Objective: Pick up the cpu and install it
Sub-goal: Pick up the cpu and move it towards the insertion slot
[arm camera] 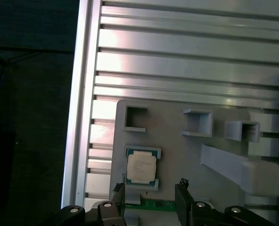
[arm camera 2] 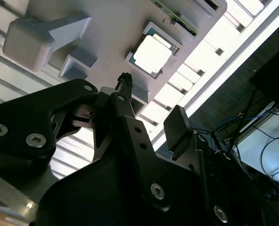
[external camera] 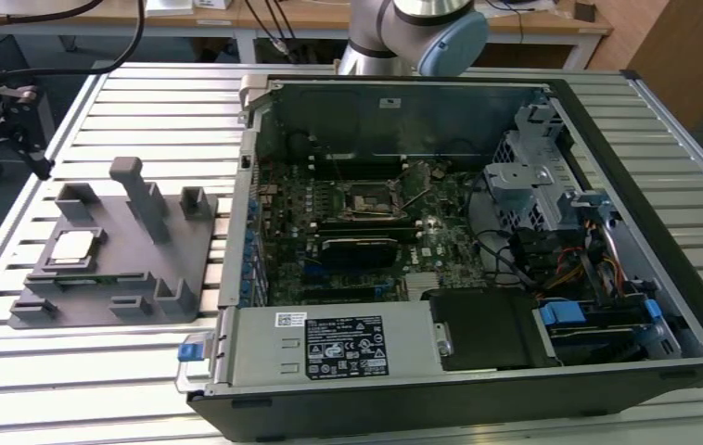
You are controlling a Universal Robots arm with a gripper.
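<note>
Silvery cpu [arm camera: 141, 168] in grey holder [arm camera: 177, 150] pocket; tool [arm camera: 149, 185] nearby, jaws apart.

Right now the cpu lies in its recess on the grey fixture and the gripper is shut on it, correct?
No: the gripper is open and holds nothing, as the first wrist view shows. The cpu does lie in its recess on the grey fixture.

my gripper [arm camera: 148, 188] hangs near the cpu [arm camera: 141, 168] without touching it, jaws spread wider than the cpu and holding nothing. in the second wrist view its black fingers [arm camera 2: 177, 125] angle toward the cpu from one side. in the exterior view my arm's silver joint [external camera: 416, 28] sits well apart from the cpu.
</note>
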